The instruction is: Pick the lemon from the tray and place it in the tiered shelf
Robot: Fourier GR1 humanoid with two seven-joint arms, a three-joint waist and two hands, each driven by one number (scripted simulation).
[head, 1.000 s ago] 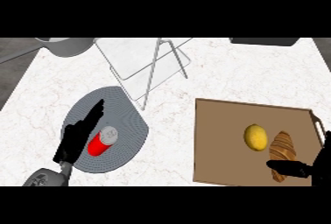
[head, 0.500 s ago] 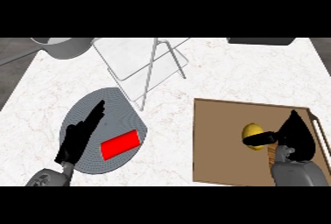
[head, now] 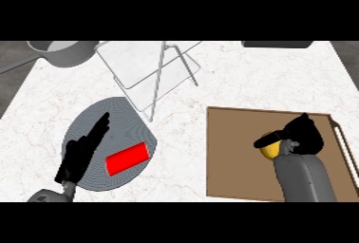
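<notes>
We see only a yellow sliver of the lemon (head: pixel 269 151), on the brown tray (head: pixel 231 156) near its middle. The right hand (head: pixel 305 136) hides the rest, so we cannot tell its long axis. That hand's fingers (head: pixel 306 125) and thumb curl round the lemon. The left hand (head: pixel 82 154) lies straight-fingered over the grey plate (head: pixel 133 118), holding nothing.

The lemon (head: pixel 268 151) was small and yellow. Only a sliver showed, over the middle of the tray (head: pixel 231 161), with the right hand (head: pixel 305 135) curled round it and the thumb across its top. The tray was a flat brown rectangle on the right of the worktop (head: pixel 231 76). The tiered shelf (head: pixel 151 71), pale and thin-framed, stood well apart at the far middle.
</notes>
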